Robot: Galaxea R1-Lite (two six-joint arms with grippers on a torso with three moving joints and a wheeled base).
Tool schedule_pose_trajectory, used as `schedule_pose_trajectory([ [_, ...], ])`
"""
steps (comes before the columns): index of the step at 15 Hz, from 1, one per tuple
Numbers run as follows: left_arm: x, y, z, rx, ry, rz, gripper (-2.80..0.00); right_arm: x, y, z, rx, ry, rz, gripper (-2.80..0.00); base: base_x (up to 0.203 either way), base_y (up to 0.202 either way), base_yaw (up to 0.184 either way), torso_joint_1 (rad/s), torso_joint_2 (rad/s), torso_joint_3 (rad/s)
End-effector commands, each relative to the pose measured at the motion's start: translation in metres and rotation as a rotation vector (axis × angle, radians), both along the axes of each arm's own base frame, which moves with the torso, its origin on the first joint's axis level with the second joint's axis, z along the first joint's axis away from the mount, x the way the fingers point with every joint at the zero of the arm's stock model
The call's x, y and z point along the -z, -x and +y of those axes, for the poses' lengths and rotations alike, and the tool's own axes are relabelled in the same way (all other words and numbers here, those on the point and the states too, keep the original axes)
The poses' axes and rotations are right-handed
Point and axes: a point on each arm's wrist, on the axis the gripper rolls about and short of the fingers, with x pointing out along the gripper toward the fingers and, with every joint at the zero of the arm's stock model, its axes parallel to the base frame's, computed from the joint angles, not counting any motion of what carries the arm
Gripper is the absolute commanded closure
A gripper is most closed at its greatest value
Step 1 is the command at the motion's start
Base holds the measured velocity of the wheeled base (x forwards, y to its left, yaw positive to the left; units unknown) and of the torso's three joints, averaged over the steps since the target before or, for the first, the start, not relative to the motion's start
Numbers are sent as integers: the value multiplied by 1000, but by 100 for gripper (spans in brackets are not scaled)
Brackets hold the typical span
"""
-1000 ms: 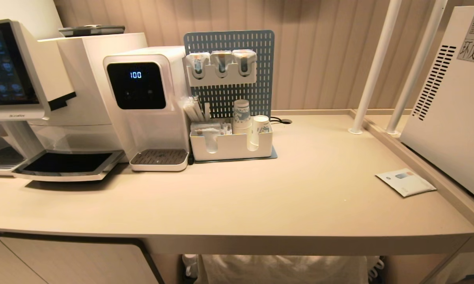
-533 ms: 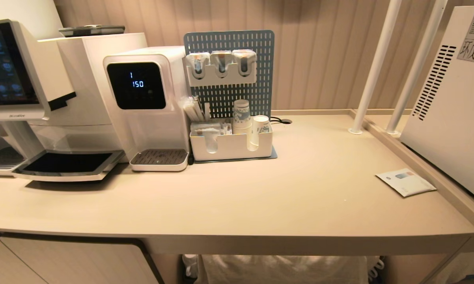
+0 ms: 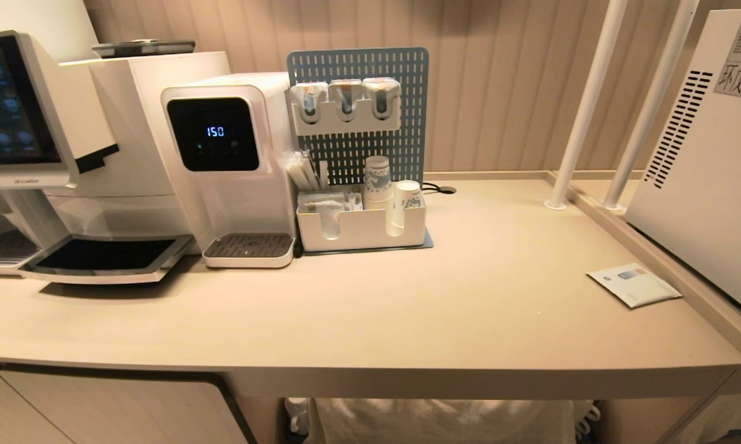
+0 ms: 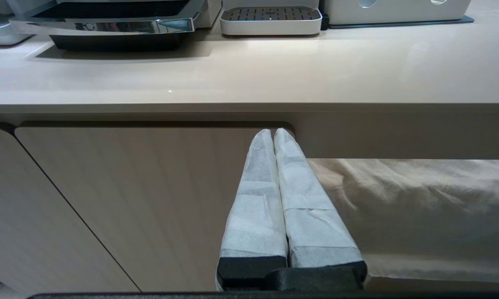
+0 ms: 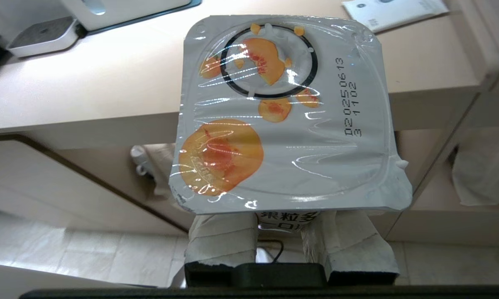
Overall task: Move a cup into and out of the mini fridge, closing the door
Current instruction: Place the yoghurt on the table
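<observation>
Right tool (image 5: 279, 232): paper-wrapped fingers clamped on the small white plastic cup (image 5: 287, 116); its square, glossy foil lid carries orange peach prints. It is held in front of the bench edge.
Left tool (image 4: 273, 137): two wrapped, tapered fingers pressed together, empty, below the bench front.
Bench (image 3: 407, 308): smooth beige slab.
Fridge (image 3: 709, 160): boxy white vented casing, far right.

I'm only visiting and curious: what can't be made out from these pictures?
- Mini fridge: head view, cut off by the right edge; door unseen.
- Cup: right wrist view, lid hides its body and the right gripper tips.
- Both arms: outside the head view.
- Left gripper: shut, below the counter.
</observation>
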Motion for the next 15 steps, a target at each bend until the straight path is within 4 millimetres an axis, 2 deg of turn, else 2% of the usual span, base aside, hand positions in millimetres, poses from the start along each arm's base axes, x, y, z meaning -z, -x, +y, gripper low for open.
schedule_pose_trajectory([
  [1,0,0,0,0,0,1,0,-24,-38,6,-32,-14,126,0,0,0,0,0,0,0],
  [4,0,0,0,0,0,1,0,-47,-88,17,-48,-92,190,0,0,0,0,0,0,0],
  [7,0,0,0,-1,0,1,0,-51,-134,31,-116,-105,217,0,0,0,0,0,0,0],
  [9,0,0,0,-1,0,1,0,-39,-157,38,-174,-16,312,0,0,0,0,0,0,0],
  [11,0,0,0,-1,0,1,0,-19,-177,43,-205,71,460,0,0,0,0,0,0,0],
  [15,0,0,0,0,0,1,0,10,-217,48,-157,138,585,0,0,0,0,0,0,0],
])
